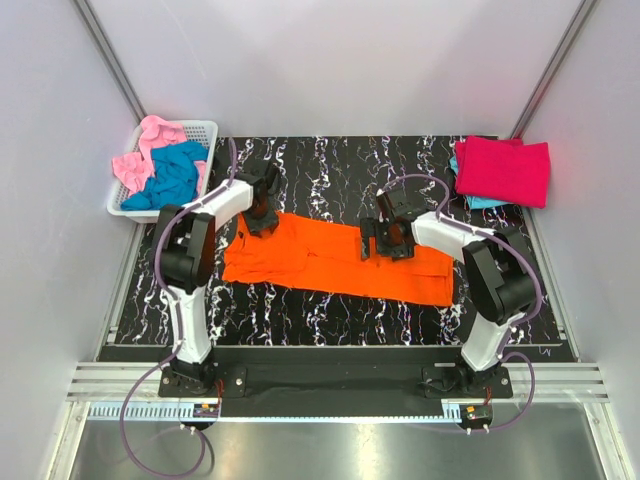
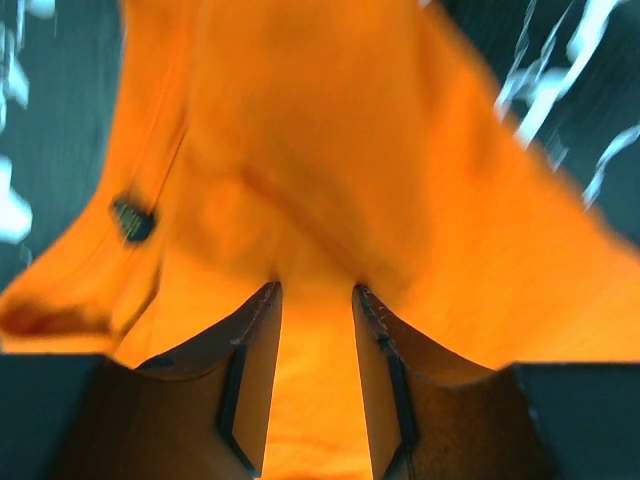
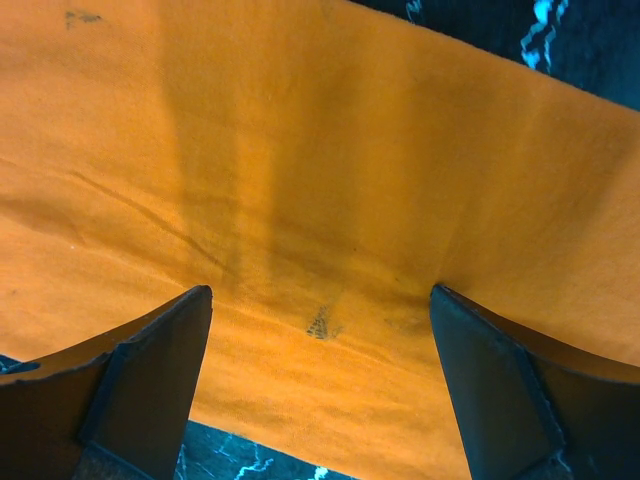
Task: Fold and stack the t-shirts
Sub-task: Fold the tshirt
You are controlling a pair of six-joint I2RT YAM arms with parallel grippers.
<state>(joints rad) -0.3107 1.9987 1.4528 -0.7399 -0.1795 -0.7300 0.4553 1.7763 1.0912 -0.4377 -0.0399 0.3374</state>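
- The orange shirt [image 1: 330, 262] looks light and limp; it will likely sag, so pinch an edge.
- The left gripper [image 2: 316, 287]: jaws part open, no cloth pinched between them.
- The right gripper [image 3: 320, 290]: jaws wide, empty, shirt spread flat beneath.

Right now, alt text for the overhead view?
An orange t-shirt lies spread on a black table, the left gripper part open over its left end, the right gripper open over its right half. A white basket with a pink shirt and a teal shirt sits far left; a folded crimson shirt far right.
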